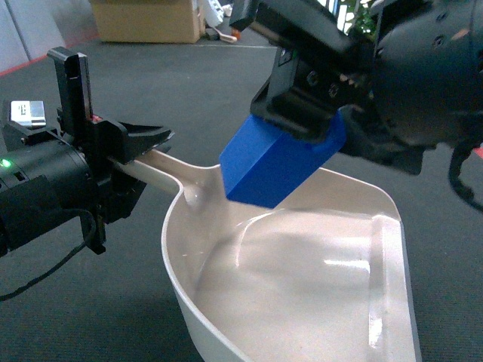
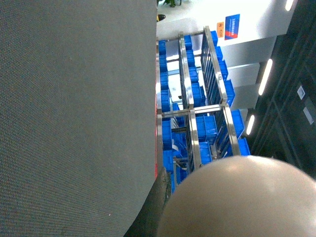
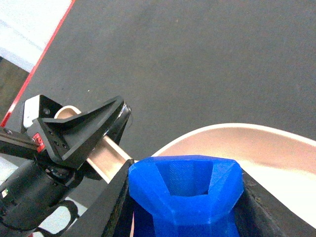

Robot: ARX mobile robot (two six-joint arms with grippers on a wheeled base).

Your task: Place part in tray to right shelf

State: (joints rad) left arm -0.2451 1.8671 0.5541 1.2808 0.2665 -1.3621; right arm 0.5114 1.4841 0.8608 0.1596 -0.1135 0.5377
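The blue part (image 1: 275,166) hangs tilted over the back of the cream tray (image 1: 302,294), just above its inner wall. My right gripper (image 1: 302,124) is opening around the part, which fills the space between the dark fingers (image 3: 116,197) in the right wrist view, where the part (image 3: 185,215) shows an open cut-out. My left gripper (image 1: 151,160) is shut on the tray's long handle (image 1: 162,170) and holds the tray above the table. The tray's rounded back (image 2: 237,197) fills the left wrist view's lower right. I cannot tell whether the far rack is the right shelf.
A dark grey table top lies all around. A cardboard box (image 1: 143,21) stands far back. In the left wrist view a stainless-steel rack (image 2: 192,111) with blue crates (image 2: 210,126) stands in the distance. A red table edge (image 3: 49,44) runs at the left.
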